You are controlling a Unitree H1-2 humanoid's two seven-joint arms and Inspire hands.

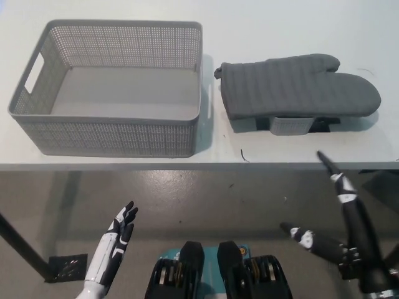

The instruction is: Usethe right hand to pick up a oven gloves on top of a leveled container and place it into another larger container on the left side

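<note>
Here we see the oven glove (298, 86) draped over a small container (290, 125) — right hand (336, 215) open, empty, near the counter (299, 25) edge; left hand (118, 240) low, open.

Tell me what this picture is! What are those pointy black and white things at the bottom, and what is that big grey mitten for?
The picture comes from a camera on a robot's head, looking down. The white thing at the lower left is its left hand, resting open below the table edge. The black pointy shapes at the lower right are its right hand, open too and holding nothing. On the white table sits a big, empty grey basket. To its right lies a grey oven glove, on top of a smaller container that it mostly hides. The robot's job is to lift the glove into the basket.
</note>
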